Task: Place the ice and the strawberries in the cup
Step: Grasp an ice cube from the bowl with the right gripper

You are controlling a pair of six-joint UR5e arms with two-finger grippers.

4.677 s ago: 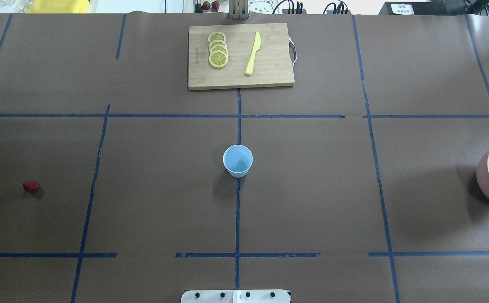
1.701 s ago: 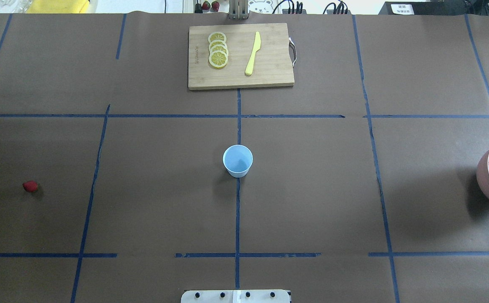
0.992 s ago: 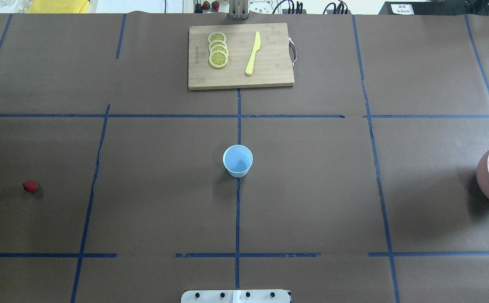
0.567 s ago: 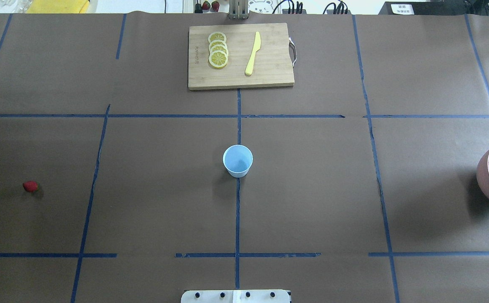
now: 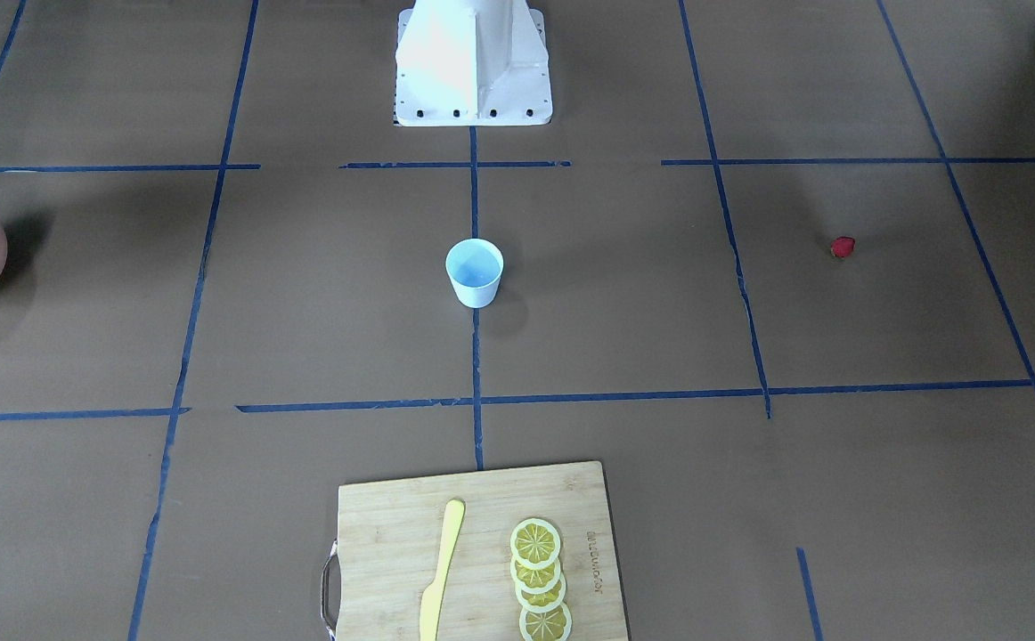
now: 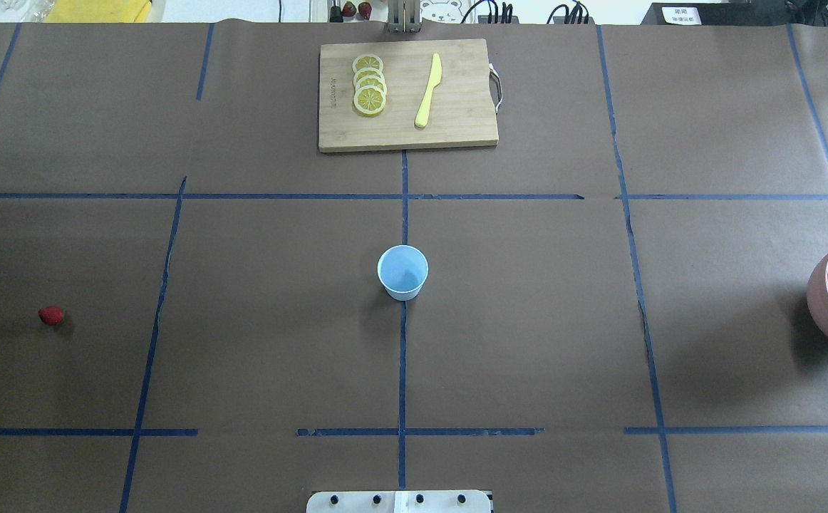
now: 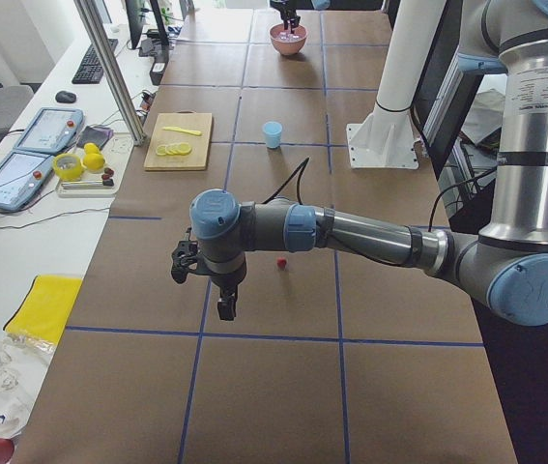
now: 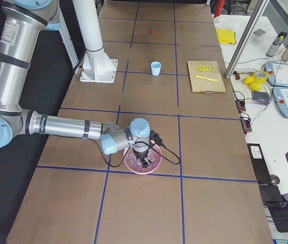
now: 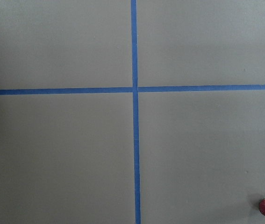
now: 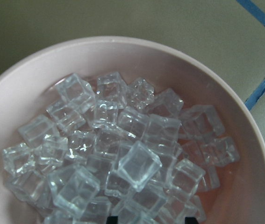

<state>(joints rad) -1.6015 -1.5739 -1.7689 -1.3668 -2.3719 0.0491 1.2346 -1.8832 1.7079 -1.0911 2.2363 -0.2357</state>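
Nothing has shifted; clear glassy ice point(image 10: 139, 164) fills pink bowl point(image 10: 247, 140); left pincer point(image 7: 225, 307), right pincer point(image 8: 145, 162): cannot tell.

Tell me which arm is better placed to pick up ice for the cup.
Right. The right pincer hangs directly over the pink bowl of ice. The left pincer is at the table's other end, near the strawberry.

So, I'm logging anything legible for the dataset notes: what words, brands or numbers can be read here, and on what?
Nothing reads clearly.
On the cutting board: a brand mark near one short edge, too small to read.
At the overhead view's top right: a white label, blurred.
On the left arm: a sticker, print too small.
On the cup and pink bowl: no text seen.
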